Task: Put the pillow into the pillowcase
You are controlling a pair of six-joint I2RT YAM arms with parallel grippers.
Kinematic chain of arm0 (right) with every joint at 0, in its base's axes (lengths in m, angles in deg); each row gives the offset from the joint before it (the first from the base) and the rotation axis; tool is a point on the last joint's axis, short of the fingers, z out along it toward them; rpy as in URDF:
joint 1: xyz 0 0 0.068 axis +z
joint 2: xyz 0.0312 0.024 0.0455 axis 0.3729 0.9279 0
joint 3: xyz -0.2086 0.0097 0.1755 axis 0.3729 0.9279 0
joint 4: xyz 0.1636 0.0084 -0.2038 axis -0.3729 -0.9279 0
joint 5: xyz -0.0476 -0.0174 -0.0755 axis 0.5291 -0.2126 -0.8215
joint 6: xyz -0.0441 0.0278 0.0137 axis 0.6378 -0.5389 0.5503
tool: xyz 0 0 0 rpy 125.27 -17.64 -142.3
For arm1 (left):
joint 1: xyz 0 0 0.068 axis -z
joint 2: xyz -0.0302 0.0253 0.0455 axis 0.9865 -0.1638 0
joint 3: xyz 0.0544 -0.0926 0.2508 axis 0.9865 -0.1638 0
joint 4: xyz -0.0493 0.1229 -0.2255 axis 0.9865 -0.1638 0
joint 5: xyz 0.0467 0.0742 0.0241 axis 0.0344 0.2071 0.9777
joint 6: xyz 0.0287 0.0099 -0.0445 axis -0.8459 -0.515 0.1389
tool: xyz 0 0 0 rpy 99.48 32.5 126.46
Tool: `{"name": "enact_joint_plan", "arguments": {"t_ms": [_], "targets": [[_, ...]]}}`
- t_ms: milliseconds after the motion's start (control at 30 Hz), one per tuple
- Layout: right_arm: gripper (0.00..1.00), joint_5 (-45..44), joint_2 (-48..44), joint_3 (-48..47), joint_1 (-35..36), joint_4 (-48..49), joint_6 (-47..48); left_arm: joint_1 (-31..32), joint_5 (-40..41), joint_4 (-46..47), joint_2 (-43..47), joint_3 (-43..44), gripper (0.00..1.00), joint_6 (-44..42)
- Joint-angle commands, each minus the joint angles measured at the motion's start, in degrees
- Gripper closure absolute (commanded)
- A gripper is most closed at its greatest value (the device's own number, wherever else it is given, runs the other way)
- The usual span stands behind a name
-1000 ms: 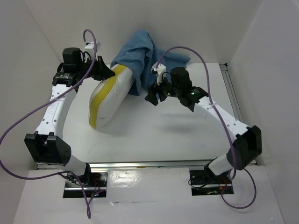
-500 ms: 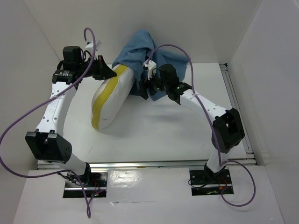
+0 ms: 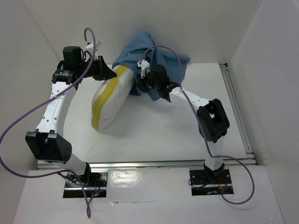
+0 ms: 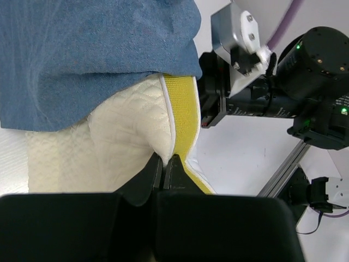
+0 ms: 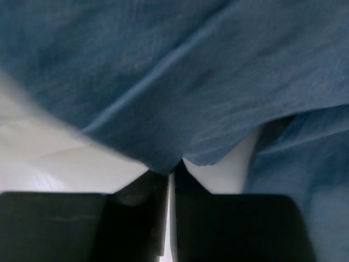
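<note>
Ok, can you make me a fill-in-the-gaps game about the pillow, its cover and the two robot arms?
The pillowcase is coloured ____. The left jaws are shut on the edge of the ____. The pillow has a wide stripe coloured ____. The right jaws pinch the hem of the ____.
Missing words: blue; pillow; yellow; pillowcase.

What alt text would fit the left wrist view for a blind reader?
The left tool is shut on the edge of a pale cream quilted pillow, beside its yellow band. A denim-blue cloth pillowcase covers the pillow's upper part; the black right arm shows at upper right.
</note>
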Motion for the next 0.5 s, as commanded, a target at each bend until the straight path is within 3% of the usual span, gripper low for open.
{"name": "enact_joint_plan", "arguments": {"t_ms": [0,200,467], "targets": [[1.0,-0.59,0.6,-3.24,0.56,4.84,1.65,-0.29,-3.25,3.25,1.96,3.72,1.0,-0.04],[1.0,10.66,-5.1,-3.95,1.96,-2.63,2.27,0.24,-1.41,3.96,3.01,0.64,1.0,-0.57],[1.0,28.41,-14.42,-11.93,8.03,-20.39,1.74,0.24,1.58,7.73,4.07,-1.11,1.0,1.1]]}}
